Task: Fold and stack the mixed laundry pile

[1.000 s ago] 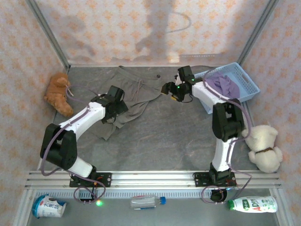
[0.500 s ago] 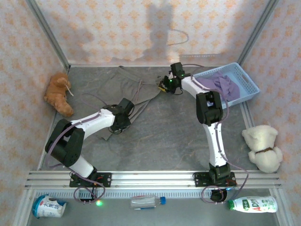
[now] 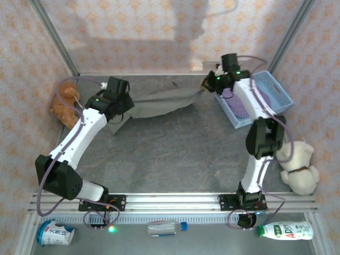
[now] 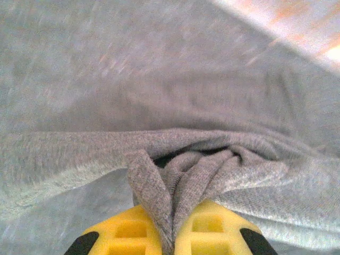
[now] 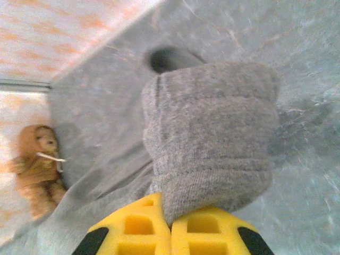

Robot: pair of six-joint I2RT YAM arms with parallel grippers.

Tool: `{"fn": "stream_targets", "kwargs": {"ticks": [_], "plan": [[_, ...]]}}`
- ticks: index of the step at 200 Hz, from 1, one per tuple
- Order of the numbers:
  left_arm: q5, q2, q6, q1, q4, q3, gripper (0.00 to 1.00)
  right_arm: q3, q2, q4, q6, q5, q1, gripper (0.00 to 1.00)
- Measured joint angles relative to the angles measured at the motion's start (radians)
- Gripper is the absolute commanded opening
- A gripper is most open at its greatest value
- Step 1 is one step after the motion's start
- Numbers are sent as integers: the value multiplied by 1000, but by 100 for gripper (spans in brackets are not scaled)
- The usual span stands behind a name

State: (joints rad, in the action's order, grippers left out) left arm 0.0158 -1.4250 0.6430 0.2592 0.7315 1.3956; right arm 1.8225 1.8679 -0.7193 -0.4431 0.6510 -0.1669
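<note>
Both end effectors [image 4: 172,229] [image 5: 169,226] raised one grey-brown garment [image 3: 159,103] (two plush toys [image 3: 65,103] [image 3: 296,166]).

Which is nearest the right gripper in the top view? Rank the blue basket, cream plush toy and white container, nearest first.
From the right gripper, jaws shut on the grey trousers:
1. Blue basket, just to its right.
2. Cream plush toy, right edge, nearer the bases.
3. White container, near-left corner.

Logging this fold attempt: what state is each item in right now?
left tool, shut on the grey trousers
right tool, shut on the grey trousers
grey trousers, stretched out between both tools, unfolded
lavender shirt, bunched in the basket, unfolded
basket, upright
</note>
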Motion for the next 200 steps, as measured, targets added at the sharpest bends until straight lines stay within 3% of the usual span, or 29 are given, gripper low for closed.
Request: {"fn": "stream_targets", "kwargs": {"ticks": [22, 25, 31, 36, 39, 48, 56, 81, 101, 122, 166, 200], "plan": [[-32, -60, -43, -11, 1, 110, 0, 10, -122, -57, -2, 0, 3, 0], [-36, -74, -45, -11, -2, 117, 2, 10, -129, -63, -3, 0, 1, 4], [-42, -102, -51, -13, -7, 123, 29, 10, -135, -71, -7, -2, 0, 19], [-45, -130, -58, -13, -10, 124, 63, 10, -131, -73, -16, -2, -2, 32], [-46, -148, -58, -13, -10, 125, 73, 10, -124, -73, -19, -2, -2, 39], [-50, -214, -60, -13, -6, 130, 92, 11, -87, -69, -29, -1, -2, 52], [-53, -295, -61, -13, 13, 151, 100, 13, -29, -60, -41, -2, -2, 56], [-69, -558, -54, -11, 50, 237, 100, 21, 193, -34, -62, -21, 1, 61], [-67, -608, -47, -5, 70, 188, 100, -48, 266, -28, -62, -49, 1, 64], [-61, -506, -39, 18, 82, 93, 100, -143, 214, -36, -41, -88, 0, 66], [-61, -126, 2, 123, 9, -172, 94, -250, -22, -36, 18, -174, 13, 66], [-95, -85, 75, 187, -144, -360, 89, -250, -13, -15, 29, -184, 27, 66]]}}
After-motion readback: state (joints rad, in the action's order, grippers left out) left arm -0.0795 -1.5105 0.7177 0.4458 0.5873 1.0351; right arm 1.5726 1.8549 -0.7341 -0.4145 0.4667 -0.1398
